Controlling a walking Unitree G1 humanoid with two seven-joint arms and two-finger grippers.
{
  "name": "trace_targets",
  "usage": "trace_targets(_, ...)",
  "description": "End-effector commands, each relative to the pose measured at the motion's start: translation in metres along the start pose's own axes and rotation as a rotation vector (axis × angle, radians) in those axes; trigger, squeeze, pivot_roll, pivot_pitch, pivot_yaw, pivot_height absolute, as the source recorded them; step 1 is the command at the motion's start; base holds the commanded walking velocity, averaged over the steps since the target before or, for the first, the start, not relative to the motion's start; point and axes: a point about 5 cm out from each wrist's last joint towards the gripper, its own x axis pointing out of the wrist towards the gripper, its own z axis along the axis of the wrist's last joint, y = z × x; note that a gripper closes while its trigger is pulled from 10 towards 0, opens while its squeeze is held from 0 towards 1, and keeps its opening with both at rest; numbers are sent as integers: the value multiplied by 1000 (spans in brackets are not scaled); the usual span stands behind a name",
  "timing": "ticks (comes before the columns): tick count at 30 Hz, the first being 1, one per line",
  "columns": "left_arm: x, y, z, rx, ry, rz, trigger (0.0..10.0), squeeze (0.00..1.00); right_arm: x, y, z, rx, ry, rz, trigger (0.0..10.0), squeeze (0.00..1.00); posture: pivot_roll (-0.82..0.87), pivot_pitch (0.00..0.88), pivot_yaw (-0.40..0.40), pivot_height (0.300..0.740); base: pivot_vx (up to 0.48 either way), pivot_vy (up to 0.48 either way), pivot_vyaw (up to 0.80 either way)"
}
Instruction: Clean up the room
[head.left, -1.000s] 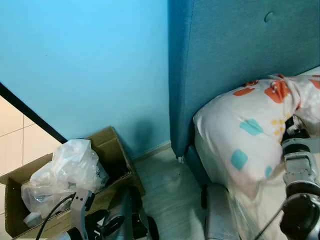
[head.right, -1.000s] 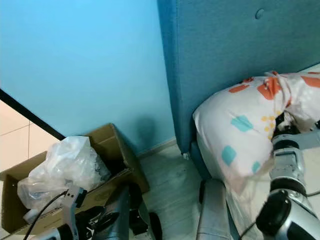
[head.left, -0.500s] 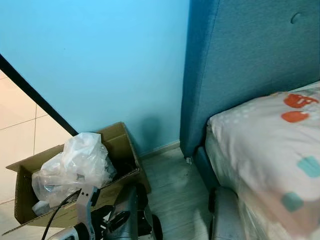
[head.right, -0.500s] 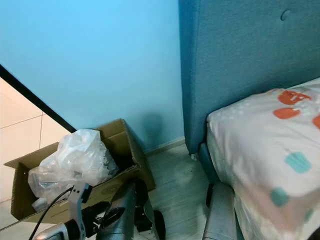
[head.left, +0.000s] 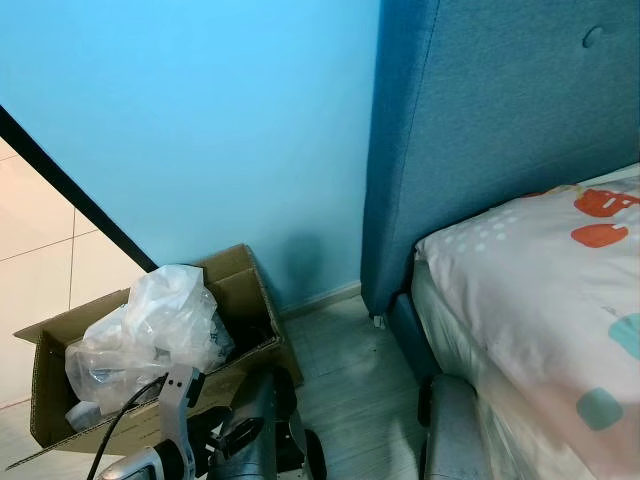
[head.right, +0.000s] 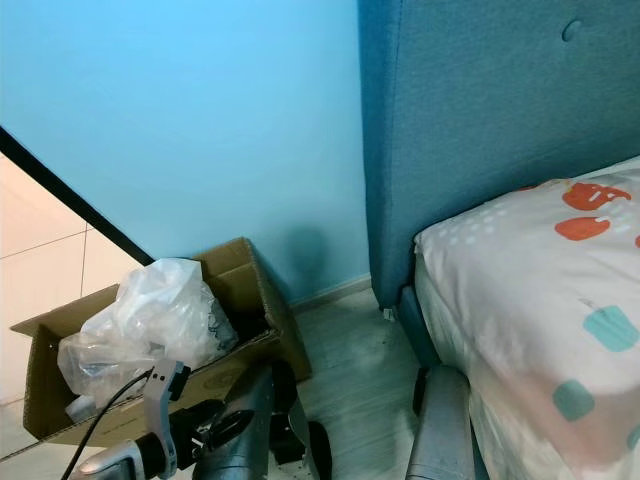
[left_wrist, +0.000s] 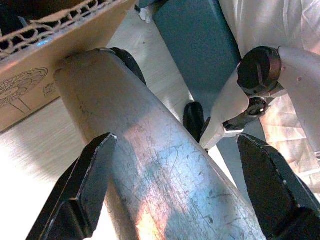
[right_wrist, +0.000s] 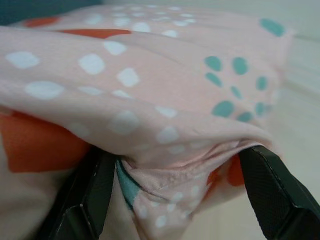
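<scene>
From the left eye, looking down on a corner of the room: a pillow (head.left: 540, 280) with orange and teal spots lying on the bed (head.left: 404, 322), close against the blue headboard (head.left: 480, 120), so seemingly already in its proper place. On the floor (head.left: 340, 370) beside the wall, an open cardboard box (head.left: 250, 290) with a crumpled plastic bag (head.left: 150, 320) sitting inside it and rising above the rim; judged as rubbish already collected, though not yet carried away. From the right eye, the same corner, nothing loose to be seen on the strip of floor between box and bed. From the left wrist: left hand (left_wrist: 175, 145) with its fingers spread wide and holding nothing, hanging low on either side of the robot's own silver leg (left_wrist: 125, 110), near a corner of the cardboard box and just above the floor. From the right wrist: right hand (right_wrist: 175, 155) down at the pillow, fingers spread to both sides of a soft fold of the spotted cover; touching the cloth perhaps, but not squeezing it as far as can be judged. On the whole, probably about the end of the pillow step, with only the release and pulling away of the right hand left there. Still to do, by this judgement: checking the rest of the room, and perhaps dealing with the box and its bag.
</scene>
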Motion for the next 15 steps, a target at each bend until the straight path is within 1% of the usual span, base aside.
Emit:
trace_targets(1, -5, 1, -17, -52, 43, 21, 10000, 0, 0, -12, -1, -43, 11, -80, 10000, 0, 181, 302, 131, 561, 0, 0, 0)
trace_targets(3, -5, 1, -17, -52, 43, 21, 10000, 0, 0, -12, -1, -43, 11, -80, 10000, 0, 181, 302, 131, 561, 0, 0, 0)
trace_targets(4, -4, 1, -18, -52, 45, 21, 10000, 0, -1, -13, -4, -66, 25, -115, 10000, 0, 185, 296, 132, 561, 0, 0, 0)
trace_targets(5, -4, 1, -18, -52, 45, 21, 10000, 0, -1, -13, -4, -66, 25, -115, 10000, 0, 185, 296, 132, 561, 0, 0, 0)
trace_targets(7, -4, 2, -17, -52, 45, 22, 10000, 0, -2, -10, -8, -72, 46, -120, 10000, 0, 185, 293, 132, 561, 0, 0, 0)
trace_targets(10, -2, 4, -17, -53, 46, 26, 10000, 0, -5, 5, -21, -109, 133, -71, 10000, 0, 177, 285, 127, 561, 0, 0, 0)
trace_targets(11, -2, 4, -18, -56, 49, 26, 10000, 0, -7, 7, -28, -157, 193, -60, 10000, 0, 172, 277, 122, 561, 0, 0, 0)
trace_targets(12, -2, 4, -18, -56, 49, 26, 10000, 0, -7, 7, -28, -157, 193, -60, 10000, 0, 172, 277, 122, 561, 0, 0, 0)
trace_targets(13, -1, 4, -18, -58, 51, 26, 10000, 0, -8, 8, -32, -191, 232, -58, 10000, 0, 172, 274, 120, 561, 0, 0, 0)
trace_targets(14, 1, 3, -21, -65, 61, 24, 10000, 0, -12, 2, -42, -395, 338, -56, 10000, 0, 163, 259, 112, 561, 0, 0, 0)
trace_targets(15, 1, 3, -21, -65, 61, 24, 10000, 0, -12, 2, -42, -395, 338, -56, 10000, 0, 163, 259, 112, 561, 0, 0, 0)
